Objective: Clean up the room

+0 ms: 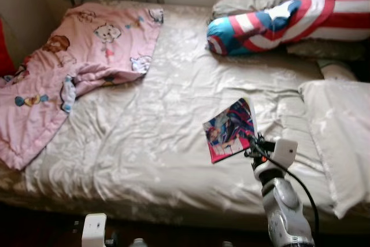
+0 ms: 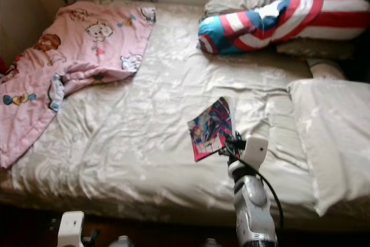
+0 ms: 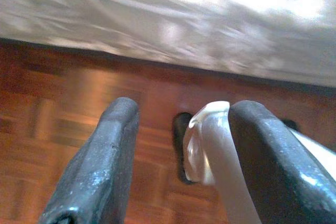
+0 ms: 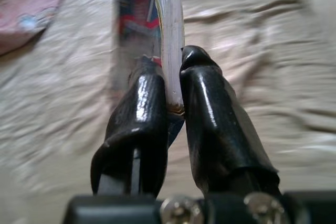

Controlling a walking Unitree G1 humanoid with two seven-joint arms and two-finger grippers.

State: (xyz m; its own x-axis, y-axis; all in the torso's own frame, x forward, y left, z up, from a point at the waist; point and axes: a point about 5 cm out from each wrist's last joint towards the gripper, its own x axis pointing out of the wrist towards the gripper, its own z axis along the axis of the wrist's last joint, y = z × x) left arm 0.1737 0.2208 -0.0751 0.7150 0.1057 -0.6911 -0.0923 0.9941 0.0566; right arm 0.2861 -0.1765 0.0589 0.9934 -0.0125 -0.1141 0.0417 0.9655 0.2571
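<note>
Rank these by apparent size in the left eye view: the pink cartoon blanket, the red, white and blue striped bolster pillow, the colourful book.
1. Pink cartoon blanket
2. Red, white and blue striped bolster pillow
3. Colourful book, held by the right gripper

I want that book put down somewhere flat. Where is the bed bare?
The widest bare sheet lies between the pink blanket and the book in the right gripper. A narrower strip runs between the blanket and the striped bolster. The pillows crowd the right side.

A bed (image 1: 173, 160) with wrinkled beige sheets stands on reddish parquet floor (image 3: 63, 129).
</note>
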